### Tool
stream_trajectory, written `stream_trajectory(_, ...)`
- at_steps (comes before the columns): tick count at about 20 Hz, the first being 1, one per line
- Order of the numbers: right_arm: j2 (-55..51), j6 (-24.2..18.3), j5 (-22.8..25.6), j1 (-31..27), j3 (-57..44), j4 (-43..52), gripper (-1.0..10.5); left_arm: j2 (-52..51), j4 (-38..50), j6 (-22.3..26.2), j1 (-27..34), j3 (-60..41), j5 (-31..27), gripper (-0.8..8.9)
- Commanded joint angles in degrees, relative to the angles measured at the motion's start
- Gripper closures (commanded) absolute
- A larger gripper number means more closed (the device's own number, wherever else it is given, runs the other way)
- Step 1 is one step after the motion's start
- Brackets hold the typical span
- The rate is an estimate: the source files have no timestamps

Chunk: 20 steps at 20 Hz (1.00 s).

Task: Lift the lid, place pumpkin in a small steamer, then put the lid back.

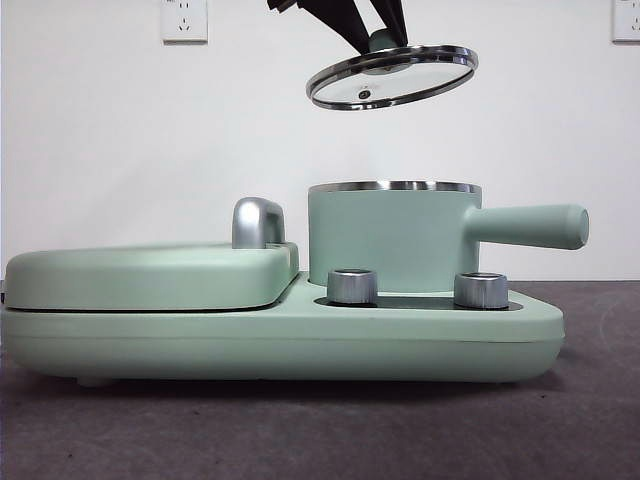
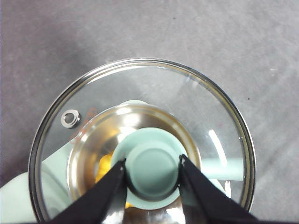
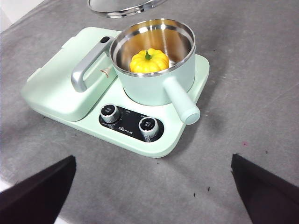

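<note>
My left gripper [image 2: 152, 170] is shut on the mint-green knob [image 2: 152, 166] of the round glass lid [image 2: 140, 140]. It holds the lid [image 1: 392, 77] tilted in the air above the small steamer [image 1: 395, 235]. The steamer [image 3: 154, 60] stands open on the appliance base, its long handle [image 3: 181, 106] pointing away from the flat cover. The yellow pumpkin [image 3: 149, 60] with a green stem sits inside the pot. Through the glass it shows only as a yellow patch [image 2: 105, 165]. My right gripper [image 3: 149, 186] is open and empty, well back from the appliance over the grey table.
The wide mint-green base [image 1: 300, 335] carries two silver knobs [image 1: 352, 286] [image 1: 481, 290] and a flat rectangular cover [image 1: 150, 275] with a chrome handle [image 1: 257, 222]. A white wall with sockets stands behind. Grey tabletop [image 3: 243, 140] surrounds the appliance.
</note>
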Motion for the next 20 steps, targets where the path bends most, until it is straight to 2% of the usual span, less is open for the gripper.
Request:
stream_trajectory(1,0.17,0.63,0.26,0.33,0.5,0.59,3.9,0.77,-2.71,-0.37,-0.52,0.57,0.61,8.0)
stream_trajectory(4,0.17,0.61,0.26,0.33,0.5,0.59,3.9,0.77,-2.69,-0.46,0.37,-1.79,2.99,8.0)
stream_trajectory(16,0.17,0.55,1.55,0.33,0.5,1.2,3.9,3.98,-2.47,0.42,0.37,-6.49,1.38,7.99)
stream_trajectory(20,0.17,0.15,1.55,0.33,0.5,1.51,3.9,4.61,0.92,1.38,-0.81,-6.49,1.09,7.99)
